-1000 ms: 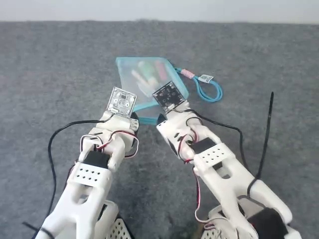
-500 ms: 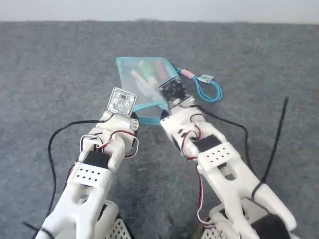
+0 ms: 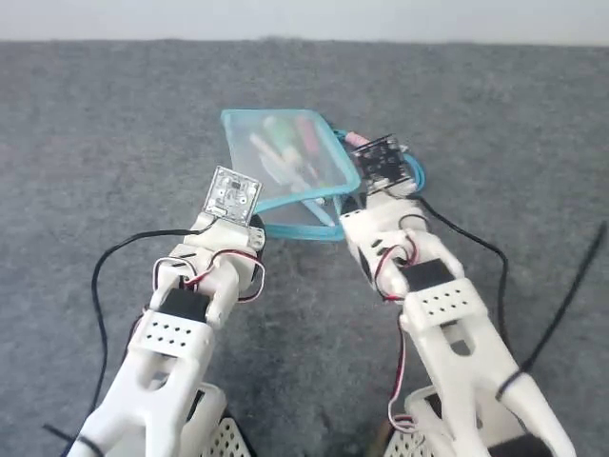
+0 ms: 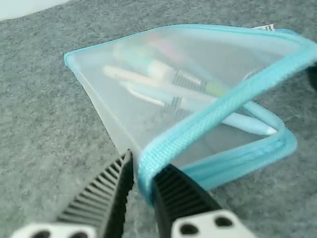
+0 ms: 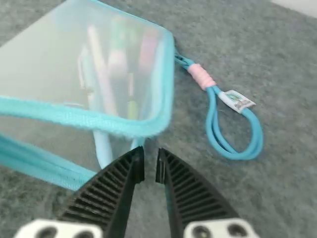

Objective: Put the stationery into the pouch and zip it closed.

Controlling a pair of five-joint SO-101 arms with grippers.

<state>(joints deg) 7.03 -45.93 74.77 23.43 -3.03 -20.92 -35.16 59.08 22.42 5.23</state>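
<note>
While left hand (image 4: 141, 186) pinches pouch (image 4: 148, 114), right hand (image 5: 149, 166) beside

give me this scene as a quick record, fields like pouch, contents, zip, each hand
pouch: translucent, teal trim, lying on the grey table
contents: pens inside, one tip near the mouth
zip: not closed; top edge lifted off the bottom edge
left hand: shut on the pouch's teal edge at one end
right hand: shut, at the pouch's mouth corner on the strap side
strap: teal loop on the table, attached near the pouch's far right corner
</note>
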